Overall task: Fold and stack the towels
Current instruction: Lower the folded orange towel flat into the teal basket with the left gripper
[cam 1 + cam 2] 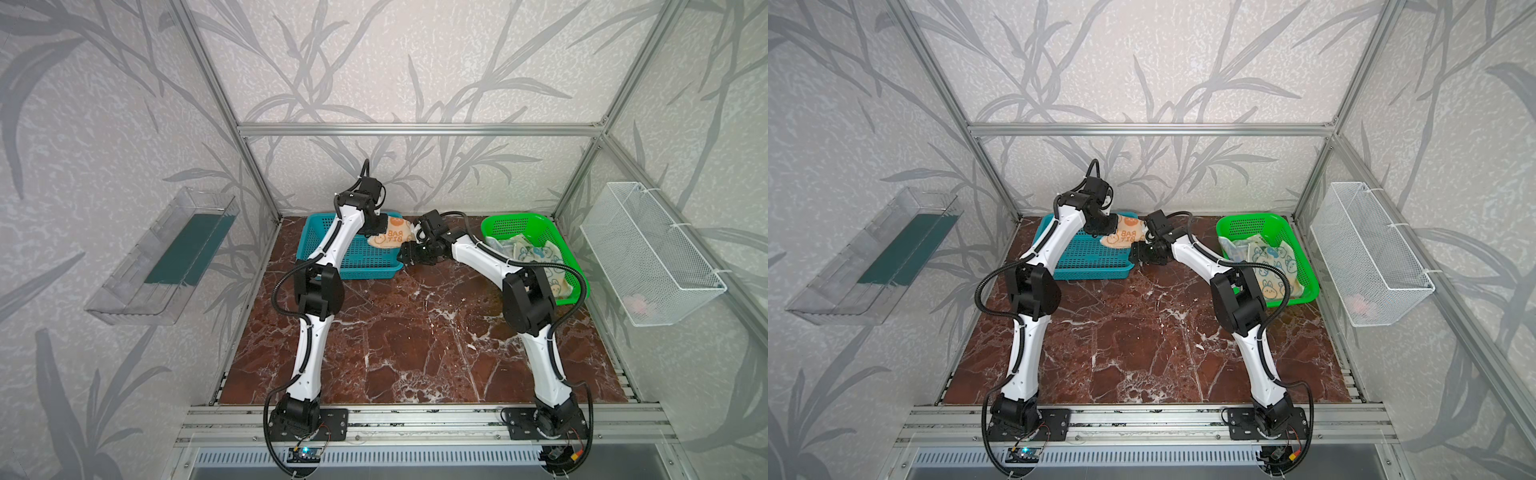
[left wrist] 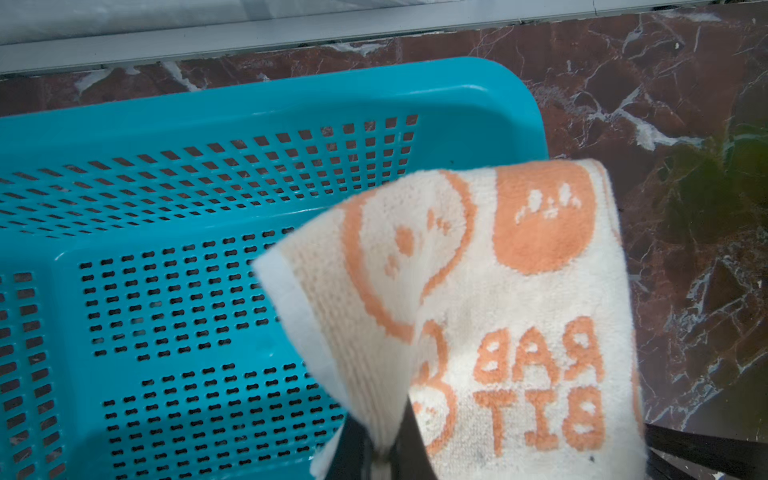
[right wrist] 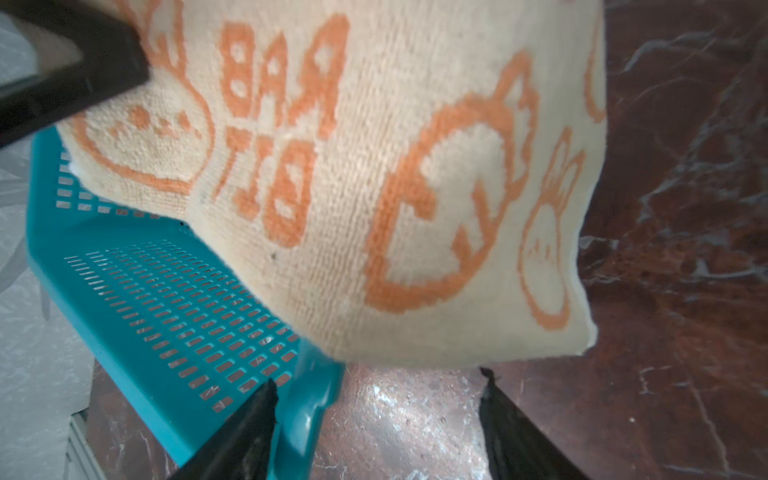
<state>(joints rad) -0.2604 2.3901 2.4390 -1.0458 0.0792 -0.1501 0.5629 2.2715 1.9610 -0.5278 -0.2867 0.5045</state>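
A peach-orange towel point(image 1: 390, 237) point(image 1: 1124, 236) with "RABBIT" lettering hangs over the far right corner of the blue basket point(image 1: 357, 270) point(image 1: 1092, 273). My left gripper point(image 1: 379, 231) point(image 2: 382, 453) is shut on a bunched edge of this towel point(image 2: 498, 291). My right gripper point(image 1: 405, 254) point(image 3: 380, 382) stands open just below the towel's point(image 3: 374, 166) hanging lower edge, beside the blue basket's rim point(image 3: 316, 399), with nothing between its fingers. More cream-and-blue towels point(image 1: 536, 253) point(image 1: 1271, 257) lie crumpled in the green basket point(image 1: 523, 218) point(image 1: 1258, 217).
The baskets sit at the back of a brown marble table point(image 1: 415, 332). A white wire basket point(image 1: 648, 257) hangs on the right wall and a clear plastic tray point(image 1: 166, 257) on the left wall. Aluminium frame posts border the table.
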